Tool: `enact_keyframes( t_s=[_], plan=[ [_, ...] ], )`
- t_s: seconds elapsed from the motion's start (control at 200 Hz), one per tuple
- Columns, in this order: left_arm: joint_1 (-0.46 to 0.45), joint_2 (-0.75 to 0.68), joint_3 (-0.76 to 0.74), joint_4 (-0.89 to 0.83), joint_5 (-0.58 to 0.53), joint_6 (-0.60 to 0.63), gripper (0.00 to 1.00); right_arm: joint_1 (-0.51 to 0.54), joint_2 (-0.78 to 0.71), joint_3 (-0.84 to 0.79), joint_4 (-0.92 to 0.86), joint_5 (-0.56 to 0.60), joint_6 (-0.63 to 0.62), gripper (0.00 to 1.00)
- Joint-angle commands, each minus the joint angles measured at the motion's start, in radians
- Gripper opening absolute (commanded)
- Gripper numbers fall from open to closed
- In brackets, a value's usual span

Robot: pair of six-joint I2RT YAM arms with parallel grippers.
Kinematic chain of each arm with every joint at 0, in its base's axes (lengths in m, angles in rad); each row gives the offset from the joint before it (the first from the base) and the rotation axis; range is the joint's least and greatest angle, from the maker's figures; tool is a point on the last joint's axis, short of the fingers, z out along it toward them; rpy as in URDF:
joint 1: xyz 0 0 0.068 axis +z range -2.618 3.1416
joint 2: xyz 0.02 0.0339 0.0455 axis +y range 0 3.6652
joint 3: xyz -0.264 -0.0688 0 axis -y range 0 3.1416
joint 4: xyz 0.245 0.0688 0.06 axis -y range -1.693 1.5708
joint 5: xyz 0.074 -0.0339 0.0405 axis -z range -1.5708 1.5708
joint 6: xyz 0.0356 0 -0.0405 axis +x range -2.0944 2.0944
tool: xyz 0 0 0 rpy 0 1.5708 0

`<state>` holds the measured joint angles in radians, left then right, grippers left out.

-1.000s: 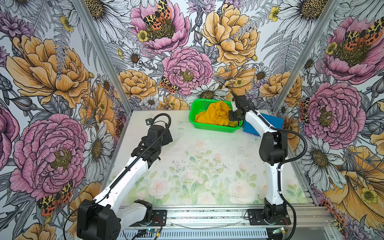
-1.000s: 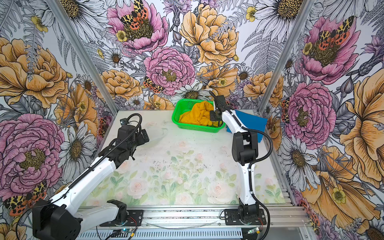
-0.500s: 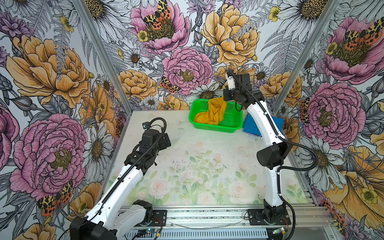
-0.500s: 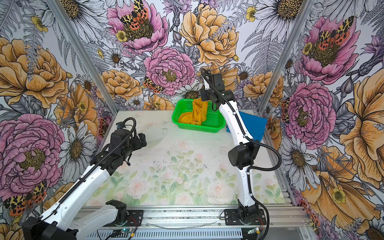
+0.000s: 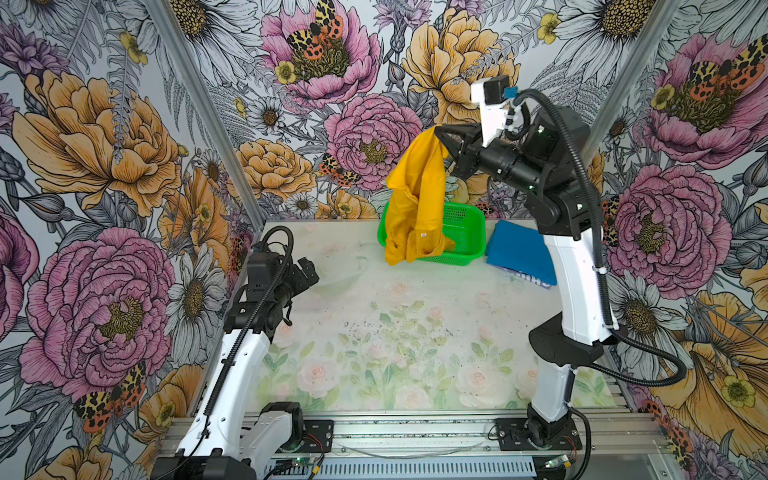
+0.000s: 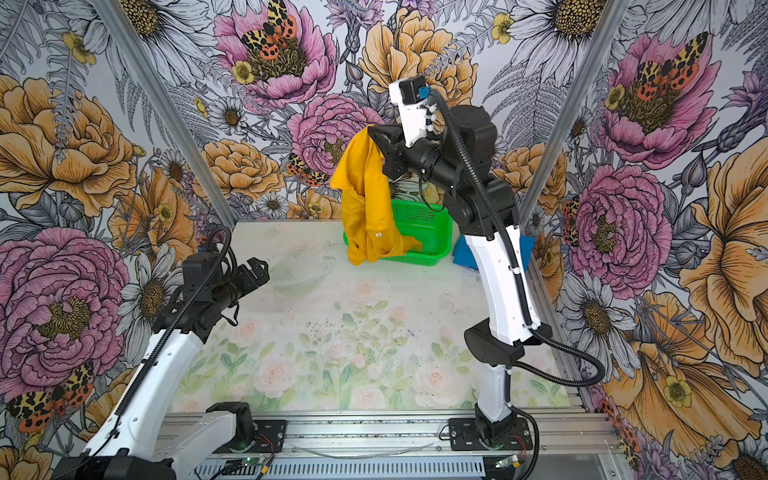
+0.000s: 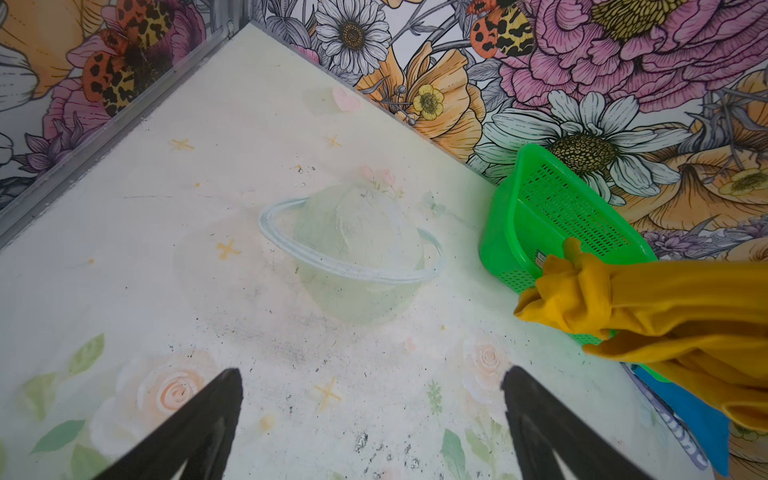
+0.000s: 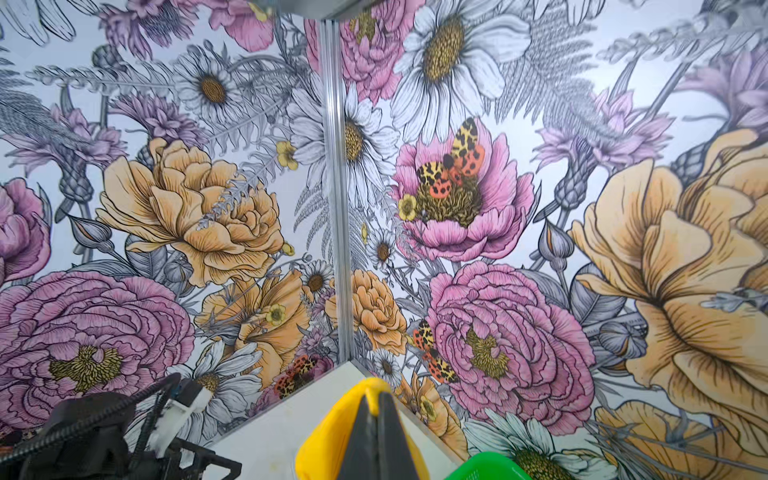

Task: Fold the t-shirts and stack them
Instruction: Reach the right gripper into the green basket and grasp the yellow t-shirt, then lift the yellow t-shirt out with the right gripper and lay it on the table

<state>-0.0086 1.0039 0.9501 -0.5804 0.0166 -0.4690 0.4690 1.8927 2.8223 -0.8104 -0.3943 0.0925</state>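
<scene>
Right gripper (image 5: 437, 132), upper centre of frame, jaws clamped tight on bunched edge of mustard-yellow t-shirt (image 5: 415, 195). Shirt hung crumpled, lower end at left front corner of green perforated basket (image 5: 467, 232); contact with the rim unclear. Bright blue t-shirt (image 5: 517, 249) lay flat on table (image 5: 395, 332), just right of basket. Left gripper (image 5: 306, 270), left of centre, hovered above table, jaws spread wide, holding nothing, well apart from yellow shirt.
</scene>
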Motion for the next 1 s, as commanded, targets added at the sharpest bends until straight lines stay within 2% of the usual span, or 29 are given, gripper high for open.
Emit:
enact_keyframes(
  t_s=[0.0,0.175,0.295,0.405,0.585,0.655,0.75,0.826,0.991],
  plan=[
    [0.009,0.020,0.029,0.010,0.084,-0.020,0.99,-0.009,-0.057,-0.032,0.050,-0.065,0.011,0.00],
    [0.025,0.009,0.022,0.036,0.136,-0.055,0.99,0.000,-0.080,-0.032,0.143,-0.185,0.101,0.00],
    [0.082,-0.014,0.017,0.028,0.162,-0.073,0.99,0.042,-0.057,-0.031,0.258,-0.262,0.191,0.00],
    [0.153,-0.030,0.002,0.028,0.202,-0.076,0.99,0.123,-0.027,-0.031,0.350,-0.276,0.236,0.00],
    [0.237,-0.037,-0.010,0.023,0.274,-0.074,0.99,0.271,0.011,-0.028,0.446,-0.233,0.233,0.00],
    [0.261,-0.036,-0.005,0.024,0.301,-0.073,0.99,0.304,0.017,-0.029,0.469,-0.169,0.232,0.00],
    [0.284,-0.031,0.008,0.023,0.323,-0.063,0.99,0.294,0.007,-0.057,0.466,0.028,0.261,0.00],
    [0.297,-0.027,0.022,0.023,0.343,-0.061,0.99,0.246,-0.047,-0.188,0.464,0.203,0.273,0.00],
    [0.297,-0.006,0.043,0.025,0.370,-0.053,0.99,0.092,-0.205,-0.603,0.368,0.641,0.260,0.00]
  ],
)
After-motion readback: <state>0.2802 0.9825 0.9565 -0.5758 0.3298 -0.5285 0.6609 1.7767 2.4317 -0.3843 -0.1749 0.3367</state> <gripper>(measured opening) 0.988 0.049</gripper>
